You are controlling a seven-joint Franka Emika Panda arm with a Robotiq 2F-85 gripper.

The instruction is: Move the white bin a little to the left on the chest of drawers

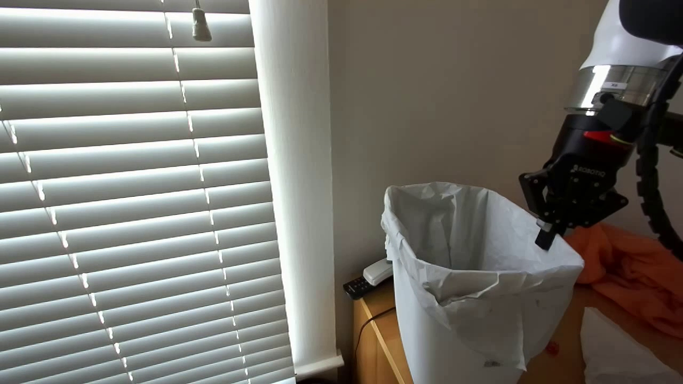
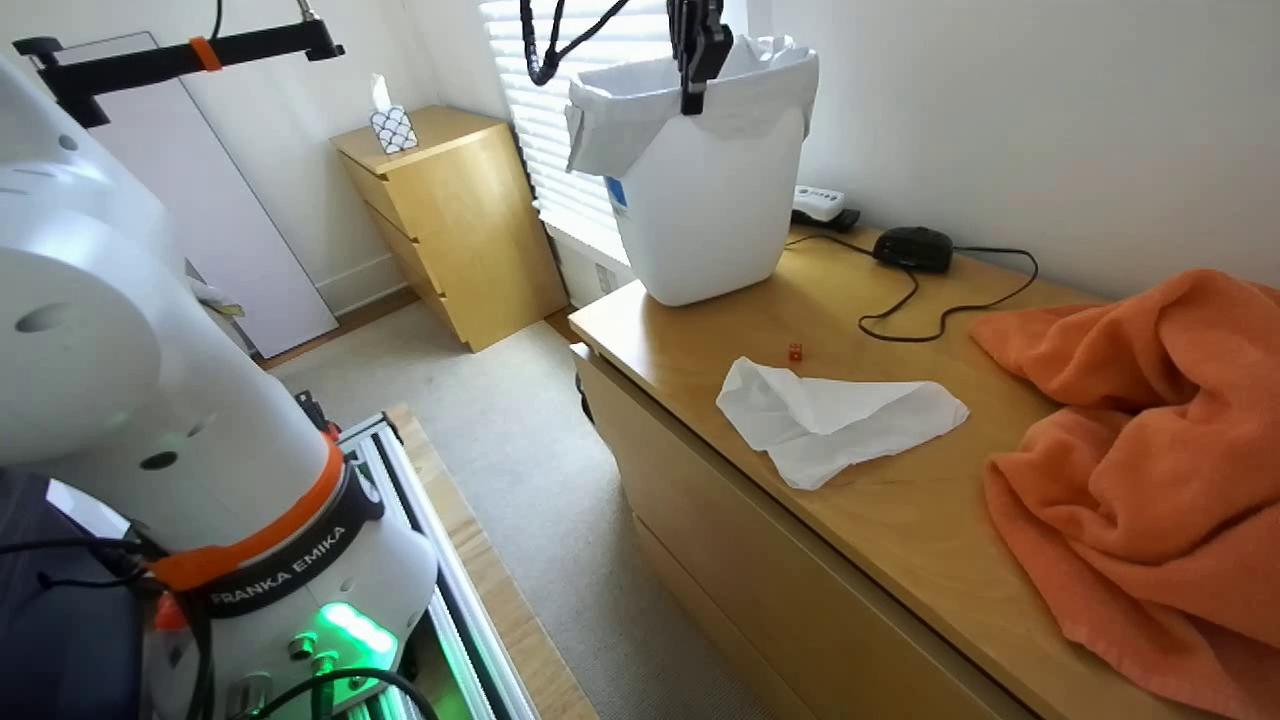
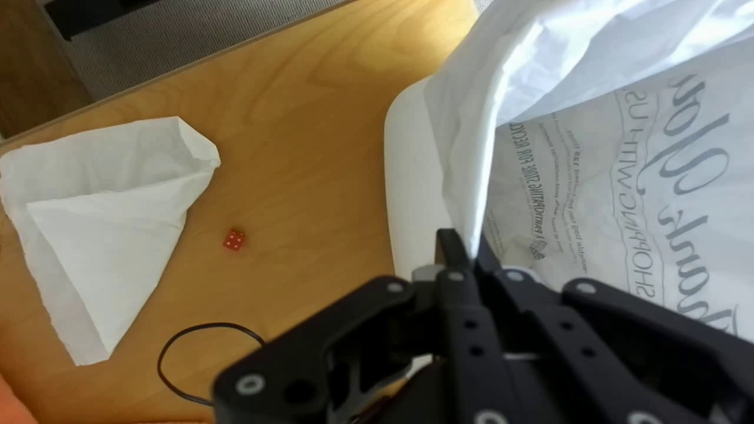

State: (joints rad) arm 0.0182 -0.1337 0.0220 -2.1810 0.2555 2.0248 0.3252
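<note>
The white bin stands at the far end of the chest of drawers, near its corner; it shows in both exterior views (image 1: 419, 325) (image 2: 715, 200) and the wrist view (image 3: 406, 194). A crinkled white liner (image 2: 625, 125) folds over its rim. A blue mark (image 2: 616, 190) shows on its side. The chest of drawers (image 2: 690, 345) has a light brown flat top, also in the wrist view (image 3: 306, 194). My gripper (image 3: 465, 247) is shut on the bin's lined rim, one finger inside and one outside. In both exterior views the gripper (image 1: 545, 237) (image 2: 692, 95) points down at the rim.
On the top lie a white sheet (image 2: 840, 410), a red die (image 2: 795, 352), a black device (image 2: 912, 250) with a cable, and an orange cloth (image 2: 1150, 430). A white device (image 2: 820, 203) and black remote (image 1: 356, 288) lie behind the bin. Window blinds (image 1: 133, 176) are beside it.
</note>
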